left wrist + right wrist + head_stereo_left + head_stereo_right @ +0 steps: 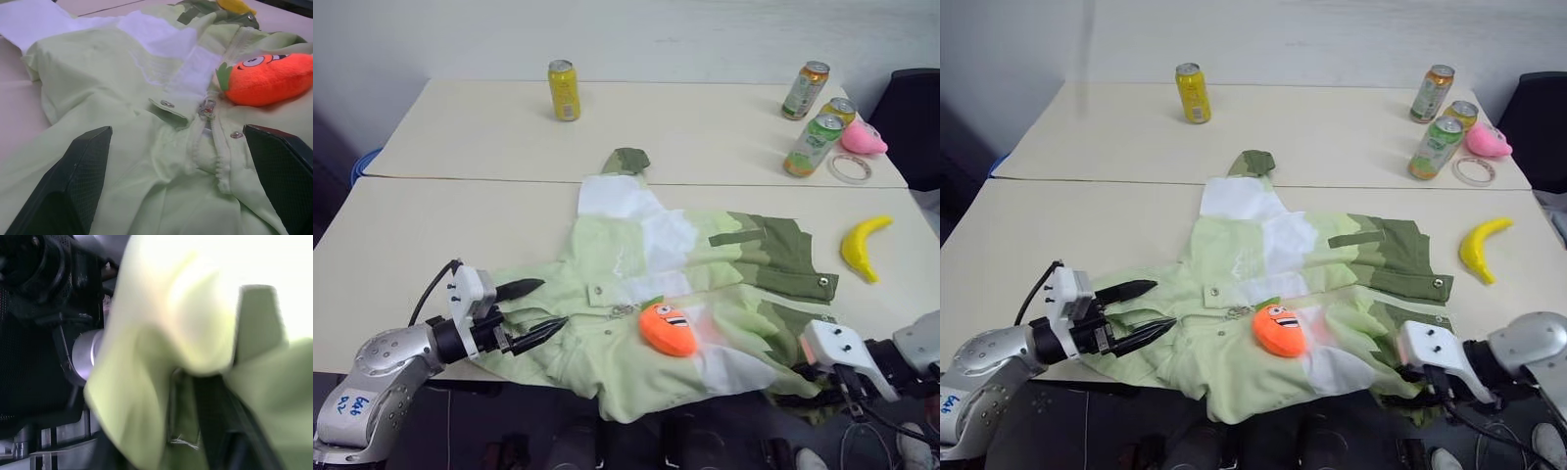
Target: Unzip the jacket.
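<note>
The jacket [646, 284], light green with white panels and olive patches, lies spread across the near table, its hem hanging over the front edge. My left gripper [553, 304] is open, low over the jacket's left side, one finger [83, 166] on each side of the green fabric. Ahead of it in the left wrist view, the zipper pull [208, 106] sits beside a snap button [167, 103]. My right gripper [815, 364] is at the hanging hem on the right, below the table edge. Blurred green fabric [161, 347] lies close in front of it.
An orange plush toy [668, 328] rests on the jacket by the zipper. A banana [864, 247] lies at the right. On the far table are a yellow can [564, 90], three cans [813, 145], a pink toy [864, 138] and a tape ring [850, 168].
</note>
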`<state>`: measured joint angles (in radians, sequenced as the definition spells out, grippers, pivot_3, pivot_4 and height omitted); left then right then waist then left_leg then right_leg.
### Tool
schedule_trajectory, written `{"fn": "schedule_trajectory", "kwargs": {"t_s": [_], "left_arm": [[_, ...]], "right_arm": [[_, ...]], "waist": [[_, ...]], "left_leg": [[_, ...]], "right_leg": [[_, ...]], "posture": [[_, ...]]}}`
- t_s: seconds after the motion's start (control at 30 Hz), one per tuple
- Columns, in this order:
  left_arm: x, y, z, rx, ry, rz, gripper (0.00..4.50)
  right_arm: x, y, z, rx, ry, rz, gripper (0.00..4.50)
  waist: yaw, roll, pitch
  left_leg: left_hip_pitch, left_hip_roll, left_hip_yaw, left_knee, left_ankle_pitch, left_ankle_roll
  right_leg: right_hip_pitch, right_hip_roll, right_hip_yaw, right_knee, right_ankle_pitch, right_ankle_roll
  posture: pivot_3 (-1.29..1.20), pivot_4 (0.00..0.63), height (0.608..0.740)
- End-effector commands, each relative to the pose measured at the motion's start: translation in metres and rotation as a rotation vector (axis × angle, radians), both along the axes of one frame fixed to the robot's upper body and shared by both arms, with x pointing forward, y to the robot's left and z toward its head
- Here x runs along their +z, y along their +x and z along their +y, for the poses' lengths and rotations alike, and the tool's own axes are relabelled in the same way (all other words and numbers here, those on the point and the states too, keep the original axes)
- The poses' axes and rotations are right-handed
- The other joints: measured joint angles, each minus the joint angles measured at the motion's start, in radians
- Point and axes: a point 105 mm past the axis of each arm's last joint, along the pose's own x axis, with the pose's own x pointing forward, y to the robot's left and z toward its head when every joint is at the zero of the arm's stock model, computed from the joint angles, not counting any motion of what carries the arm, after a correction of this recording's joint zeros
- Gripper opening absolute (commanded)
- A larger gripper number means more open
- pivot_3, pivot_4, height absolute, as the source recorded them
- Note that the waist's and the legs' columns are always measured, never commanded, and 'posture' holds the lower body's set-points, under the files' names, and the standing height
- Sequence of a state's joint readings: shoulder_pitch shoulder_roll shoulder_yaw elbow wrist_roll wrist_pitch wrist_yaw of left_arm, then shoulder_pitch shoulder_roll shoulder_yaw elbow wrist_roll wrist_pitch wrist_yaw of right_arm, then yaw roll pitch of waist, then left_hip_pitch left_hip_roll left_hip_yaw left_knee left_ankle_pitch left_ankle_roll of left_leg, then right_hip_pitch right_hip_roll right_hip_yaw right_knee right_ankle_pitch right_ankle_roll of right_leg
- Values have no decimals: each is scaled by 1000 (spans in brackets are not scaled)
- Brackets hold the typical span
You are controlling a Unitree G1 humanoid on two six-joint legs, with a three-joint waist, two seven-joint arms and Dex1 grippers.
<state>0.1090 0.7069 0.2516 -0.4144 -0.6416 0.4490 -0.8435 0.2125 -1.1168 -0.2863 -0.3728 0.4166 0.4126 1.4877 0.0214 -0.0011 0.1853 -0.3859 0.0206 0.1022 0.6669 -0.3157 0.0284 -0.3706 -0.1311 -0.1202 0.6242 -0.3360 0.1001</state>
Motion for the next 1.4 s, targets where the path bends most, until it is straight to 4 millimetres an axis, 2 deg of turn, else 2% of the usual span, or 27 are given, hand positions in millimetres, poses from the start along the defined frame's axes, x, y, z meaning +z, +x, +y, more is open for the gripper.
{"fn": "schedule_trajectory", "kwargs": {"t_s": [0.03, 0.1, 0.2, 0.3, 0.4, 0.5, 0.67, 0.73, 0.83, 0.93, 1.03, 1.07, 1.1, 1.2, 1.27, 1.4], "left_arm": [[5, -2, -5, -61, -26, 0, 4500], [4, -2, -7, -95, -21, 10, 4500], [2, 4, -10, -125, 2, -5, 4500], [2, 10, -12, -150, 20, -36, 4500], [0, 13, -20, -194, 32, -57, 4500], [-4, 13, -30, -235, 46, -36, 4500], [-19, 16, -50, -255, 101, -21, 4500], [-25, 20, -52, -228, 114, -8, 4500], [-45, 19, -51, -191, 171, 53, 4500], [-62, 23, -46, -130, 230, 83, 4500], [-68, 28, -45, -90, 247, 82, 4500], [-68, 29, -46, -86, 246, 81, 4500], [-68, 28, -47, -86, 245, 86, 4500], [-72, 25, -45, -94, 263, 105, 4500], [-76, 21, -42, -102, 278, 122, 4500], [-81, 16, -30, -87, 295, 162, 4500]], "right_arm": [[30, -3, -14, -96, 84, 34, 2708], [45, -13, -22, -134, 123, 150, 3389], [65, -7, -33, -209, 203, 161, 4333], [85, 18, -36, -239, 255, -19, 4462], [95, 36, -7, -160, 306, -105, 4462], [86, 43, 28, -78, 306, -75, 4462], [50, 57, 97, -51, 291, 85, 4462], [41, 61, 111, -35, 269, 82, 4462], [24, 69, 126, -55, 228, 112, 4462], [14, 68, 138, -51, 208, 172, 4462], [-3, 68, 141, -44, 140, 160, 3885], [-5, 69, 141, -38, 125, 148, 3442], [-5, 70, 141, -39, 128, 135, 3212], [0, 71, 133, -22, 128, 103, 2155], [5, 68, 120, -7, 126, 105, 1486], [19, 68, 74, -53, 75, 101, 223]], "waist": [[2, 0, 0], [2, 1, 0], [2, -1, 0], [-1, -2, 0], [-8, -2, 0], [-14, -2, 0], [-21, -2, 0], [-19, -2, 0], [-16, -3, 0], [-17, -3, 0], [-16, -3, -1], [-17, -3, -1], [-17, -3, -2], [-18, -3, -3], [-18, -3, -3], [-19, -3, -3]], "left_leg": [[0, 0, 0, 0, 1, 1], [0, 0, 0, 0, 1, 1], [1, 0, 0, 0, 1, 1], [1, 0, -1, 0, 1, 1], [1, 0, 0, -1, 1, 0], [0, 1, 0, -1, 2, -1], [-1, 0, 0, 0, 2, -1], [-2, 0, 0, 0, 2, -1], [-3, -1, -1, 0, 2, -1], [-4, -2, -1, 0, 2, 0], [-3, -3, -2, 0, 3, 1], [-2, -3, -2, 0, 3, 1], [-2, -3, -2, 0, 3, 1], [-1, -3, -2, 0, 3, 1], [-1, -3, -2, 0, 3, 1], [-1, -3, -2, -1, 2, 2]], "right_leg": [[0, -1, 0, 1, 0, 0], [0, -1, 0, 1, 0, 0], [1, -1, 0, 1, 0, 0], [1, -1, 0, 1, 0, 0], [-1, -1, 0, 2, 0, 0], [-2, 0, 0, 2, 0, 0], [-3, 0, 0, 3, 0, 0], [-4, 0, 0, 4, 0, 0], [-4, -1, -1, 5, 0, 0], [-4, -1, -1, 5, 1, 1], [-3, -3, -1, 4, 1, 1], [-3, -3, -1, 4, 1, 1], [-3, -3, -1, 4, 1, 1], [-2, -3, 0, 4, 1, 1], [-2, -3, 0, 4, 1, 1], [-2, -4, 0, 4, 1, 1]], "posture": [[0, 150, 740], [0, 150, 740], [0, 150, 740], [0, 150, 740], [0, 150, 740], [0, 150, 740], [0, 150, 740], [0, 150, 740], [0, 150, 740], [0, 150, 740], [0, 150, 740], [0, 150, 740], [0, 150, 740], [0, 150, 740], [0, 150, 740], [0, 150, 740]]}}
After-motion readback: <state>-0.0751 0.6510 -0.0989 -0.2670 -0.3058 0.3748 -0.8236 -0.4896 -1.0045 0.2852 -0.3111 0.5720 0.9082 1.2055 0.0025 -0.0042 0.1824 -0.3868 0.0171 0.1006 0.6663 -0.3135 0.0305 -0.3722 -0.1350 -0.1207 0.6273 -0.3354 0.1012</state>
